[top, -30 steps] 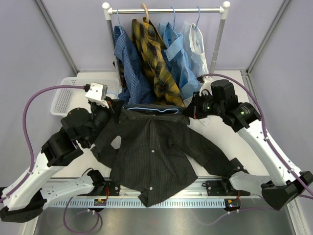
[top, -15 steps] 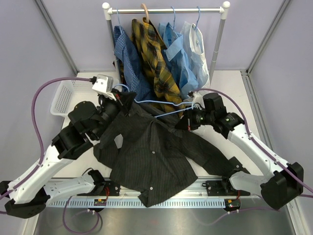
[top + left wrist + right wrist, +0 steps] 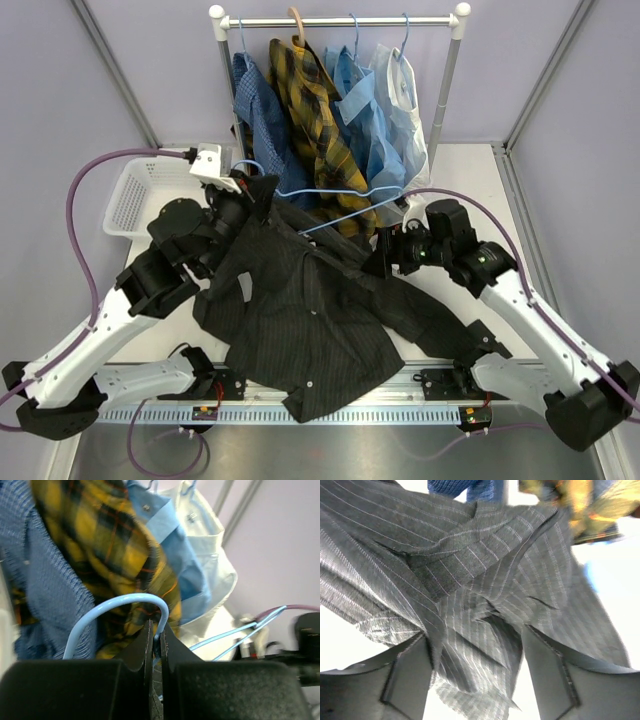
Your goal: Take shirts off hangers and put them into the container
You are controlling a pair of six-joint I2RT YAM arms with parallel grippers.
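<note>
On white counter (image 3: 465, 175), below rail (image 3: 340, 20): black pinstriped shirt (image 3: 310, 320), flat, near container (image 3: 128, 190). In left pincer (image 3: 155, 630), pressed together: hook of hanger (image 3: 130, 596), wire seemingly almost free of collar. Right pincer (image 3: 475, 632) spread over cloth, holding nothing. Draw hanger out slowly; hold cloth down against snagging.

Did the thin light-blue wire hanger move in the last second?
Yes. The thin light-blue wire hanger shifted toward the white-and-metal clothes rail, away from the black pinstriped shirt.
</note>
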